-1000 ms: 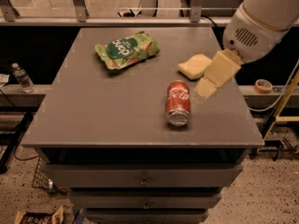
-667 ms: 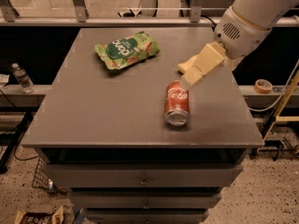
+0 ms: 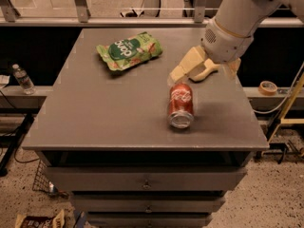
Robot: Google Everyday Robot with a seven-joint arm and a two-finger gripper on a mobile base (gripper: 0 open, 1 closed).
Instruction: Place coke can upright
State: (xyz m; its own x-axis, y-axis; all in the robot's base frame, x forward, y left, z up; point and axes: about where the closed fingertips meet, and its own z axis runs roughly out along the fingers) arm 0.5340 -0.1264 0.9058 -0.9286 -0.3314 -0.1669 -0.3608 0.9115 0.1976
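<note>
The coke can [image 3: 181,105] is red with white script and lies on its side on the grey table [image 3: 104,113], right of the middle, with one silver end facing the front edge. My gripper [image 3: 185,69] is cream coloured and hangs low over the table just behind the can's far end, reaching in from the upper right on the white arm [image 3: 235,23]. It holds nothing that I can see. The can lies free.
A green snack bag [image 3: 129,50] lies at the back left of the table. A yellow sponge [image 3: 208,73] is mostly hidden behind the gripper. A plastic bottle [image 3: 22,79] stands off the left side, a tape roll [image 3: 268,87] on the right ledge. Drawers sit below the tabletop.
The gripper has moved left and towards the back, from beside the can's right side to just behind its far end. The can has not moved.
</note>
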